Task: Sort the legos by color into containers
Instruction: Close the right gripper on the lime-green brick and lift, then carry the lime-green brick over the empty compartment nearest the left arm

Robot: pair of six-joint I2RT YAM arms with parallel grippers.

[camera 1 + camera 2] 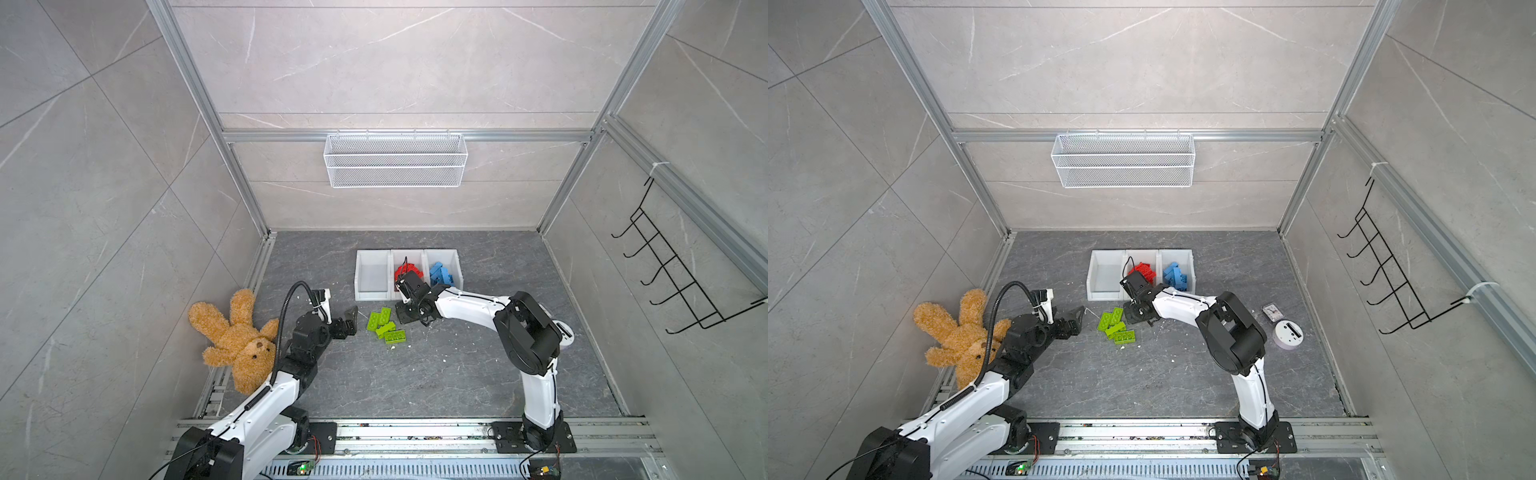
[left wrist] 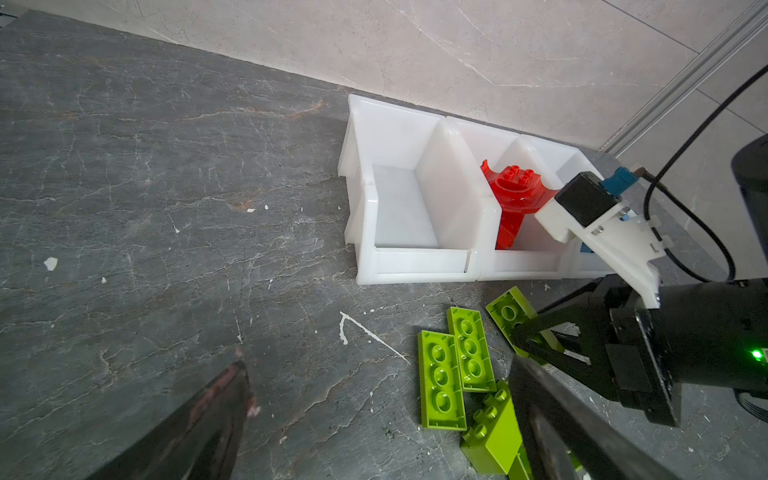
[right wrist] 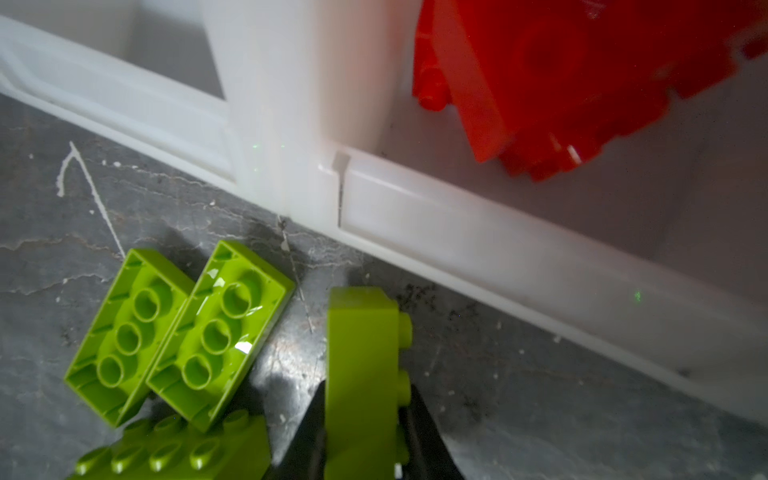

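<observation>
Right gripper (image 3: pixel 368 415) is clamped on a lime green brick (image 3: pixel 361 345), seemingly resting edgewise on the surface (image 3: pixel 519 395). Lift it well clear, then carry toward the empty bin (image 1: pixel 372 277) at eleven o'clock.

The dark grey stone counter (image 1: pixel 436 374) lies open across its near middle and left of the row of three white plastic bins (image 1: pixel 372 296). A narrow gap separates their front lips from the cluster of lime green plastic bricks (image 1: pixel 384 326). The right hand (image 3: pixel 363 419), clamped on a lone lime green brick (image 3: pixel 361 332), crowds that cluster's right; the left hand (image 1: pixel 352 321), jaws apart, its left. A brown plush teddy bear (image 1: pixel 237 343) fills the left edge.
</observation>
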